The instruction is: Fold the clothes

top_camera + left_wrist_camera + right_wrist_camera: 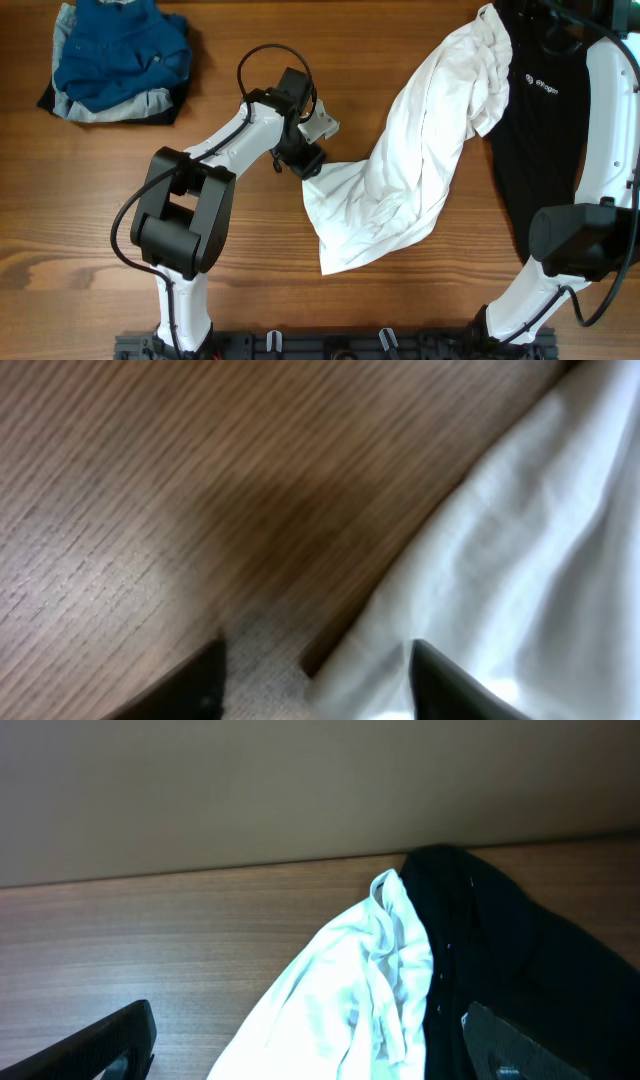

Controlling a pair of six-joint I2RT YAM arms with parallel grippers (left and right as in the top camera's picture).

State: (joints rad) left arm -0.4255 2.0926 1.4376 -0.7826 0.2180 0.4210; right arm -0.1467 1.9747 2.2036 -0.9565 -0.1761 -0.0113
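**Inspector:** Where did the clothes lie?

**Examiner:** The white T-shirt [410, 170] lay rumpled in a long diagonal heap on the wooden tabletop [400, 310]. A black shirt [540, 140] with a small white logo touched its far end, partly beneath it. A pile of blue garments [120, 50] sat well apart from the T-shirt, beyond the left arm [200, 190].

**Inspector:** The fingers?

**Examiner:** The left fingers [440, 680] straddled the T-shirt's near corner. The view was blurred, but they were still closing and did not yet pinch it. The right fingers [110, 1040] were spread wide, holding nothing, and faced its far end.

**Inspector:** Handling?

**Examiner:** I judged it light, limp cotton that would bunch and slide on the smooth wood. It was best taken at the corner hems, then drawn flat.
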